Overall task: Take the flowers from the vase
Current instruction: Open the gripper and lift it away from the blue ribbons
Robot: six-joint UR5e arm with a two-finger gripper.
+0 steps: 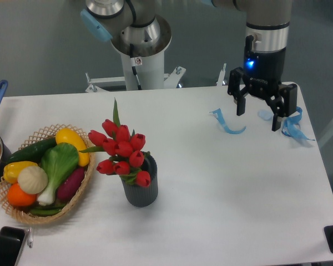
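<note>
Black gripper [258,114], upper right of frame, fingers spread, holding nothing, poised above the table [222,188] near its far right edge. Blue ribbons [227,123] lie on the table below and to either side of it. Bare white tabletop separates it from the vase [140,191], lower centre-left, upright, holding the flowers [121,151]. Wicker basket [44,174] of toy vegetables just left of the vase, near the left edge.

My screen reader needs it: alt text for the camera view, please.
Red tulip flowers stand in a dark ribbed vase on a white table, while the open tool hovers far off by blue ribbons. A vegetable basket sits beside the vase.
</note>
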